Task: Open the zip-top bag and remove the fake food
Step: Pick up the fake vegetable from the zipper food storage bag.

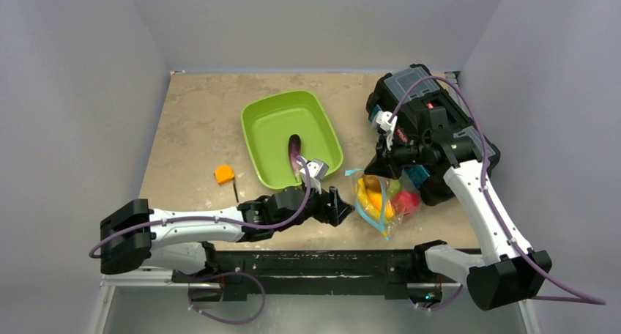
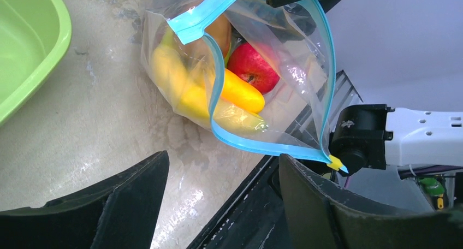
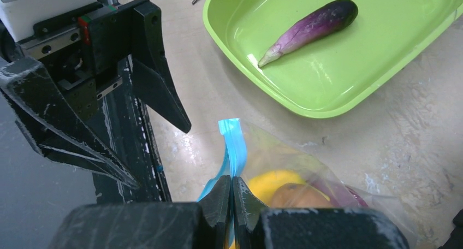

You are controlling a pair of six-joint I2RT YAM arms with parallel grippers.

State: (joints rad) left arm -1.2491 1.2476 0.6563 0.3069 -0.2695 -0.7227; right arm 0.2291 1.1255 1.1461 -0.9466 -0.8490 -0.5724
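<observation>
The zip-top bag [image 1: 382,201] lies near the table's front edge, right of the green tray [image 1: 322,121]. Its blue zip strip [image 2: 256,148] gapes open. Fake food shows inside it: a red apple [image 2: 252,69], a yellow banana [image 2: 180,82] and an orange piece [image 2: 241,92]. A purple eggplant [image 3: 311,26] lies in the tray. My right gripper [image 3: 233,179] is shut on the upper end of the zip strip and holds that edge up. My left gripper [image 2: 224,157] stands open just left of the bag's mouth, nothing between its fingers.
A small orange block [image 1: 224,174] with a black stick sits left of the tray. A black case [image 1: 417,103] with teal parts fills the back right corner. The black mounting rail [image 1: 307,264] runs along the near edge, right under the bag's lower corner.
</observation>
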